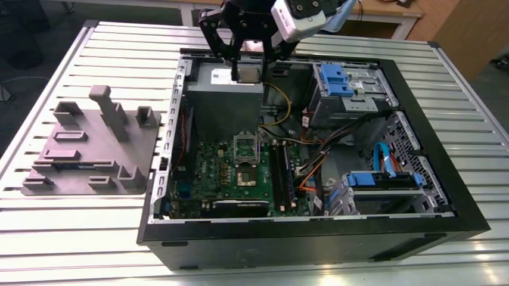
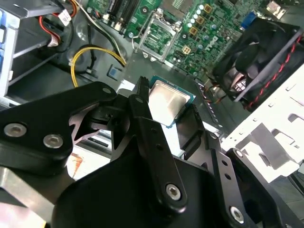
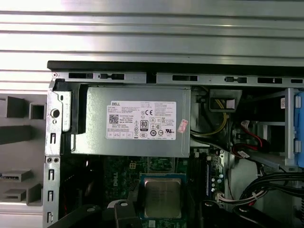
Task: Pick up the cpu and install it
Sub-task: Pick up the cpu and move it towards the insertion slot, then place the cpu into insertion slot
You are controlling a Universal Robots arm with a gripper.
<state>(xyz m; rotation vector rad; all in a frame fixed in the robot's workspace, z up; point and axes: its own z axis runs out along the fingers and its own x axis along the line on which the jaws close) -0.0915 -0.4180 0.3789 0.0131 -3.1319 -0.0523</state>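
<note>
At the exterior view's left, a grey fixture plate with upright blocks lies on the slatted table, just beside the open computer case.

Inside the case, against its left wall, the grey power supply fills the far corner. The green motherboard lies on the near side of it, with the socket near the board's middle.

The arm enters from the top edge of the exterior view. The gripper hangs upright with its black linkage spread wide and its fingers pointing straight down, over the near right part of the power supply.

The fingers are pressed against two opposite edges of the cpu, pinching it between the tips. The cpu is held flat, with its silver top facing both wrist cameras. It is raised clear of the case contents and well apart from the socket. In the first wrist view it sits just past the labelled face of the power supply, with the motherboard behind it.

To the right of the gripper, a yellow cable loops beside the power supply. Further right is a drive cage with blue tabs. Black and orange cables run across the case floor toward a second blue-tabbed bay in the near right corner.

In the second wrist view, a black fan stands beside the motherboard
</note>
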